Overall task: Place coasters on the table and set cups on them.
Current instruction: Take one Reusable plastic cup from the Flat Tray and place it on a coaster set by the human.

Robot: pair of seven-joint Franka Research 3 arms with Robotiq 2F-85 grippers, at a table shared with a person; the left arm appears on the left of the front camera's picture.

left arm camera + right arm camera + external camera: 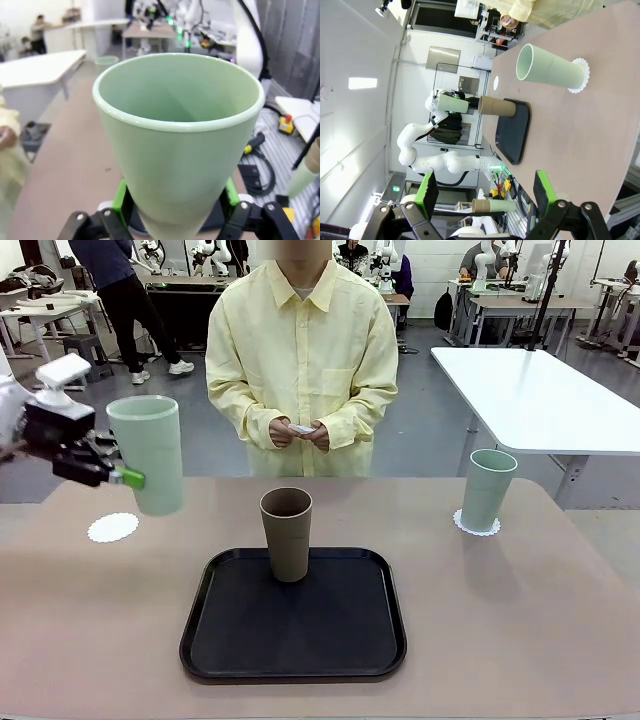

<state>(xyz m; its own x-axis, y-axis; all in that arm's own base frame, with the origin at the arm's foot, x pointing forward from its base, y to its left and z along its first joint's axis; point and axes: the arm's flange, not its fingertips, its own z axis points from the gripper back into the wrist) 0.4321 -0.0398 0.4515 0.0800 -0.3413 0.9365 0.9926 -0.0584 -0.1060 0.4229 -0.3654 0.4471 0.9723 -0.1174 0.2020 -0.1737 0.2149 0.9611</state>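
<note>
Right fingers (427,192) stand apart. A brown cup (286,535) stands empty in the black tray (300,640), worktop (520,620) centre. At 9 o'clock, left fingers (128,478) clamp an empty mint cup (147,452) aloft near a lacy coaster (112,528). At 2 o'clock, a second mint cup (488,488) sits on its own coaster (478,529).

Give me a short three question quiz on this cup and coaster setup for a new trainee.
1. True or false: the brown cup stands on a coaster.
2. What does the left gripper hold? A) a green cup B) a coaster C) nothing
3. How many cups stand on a coaster right now?

Key
1. False: it stands on the black tray.
2. A.
3. One: the other green cup, on the robot's right side, stands on a white coaster.
</note>
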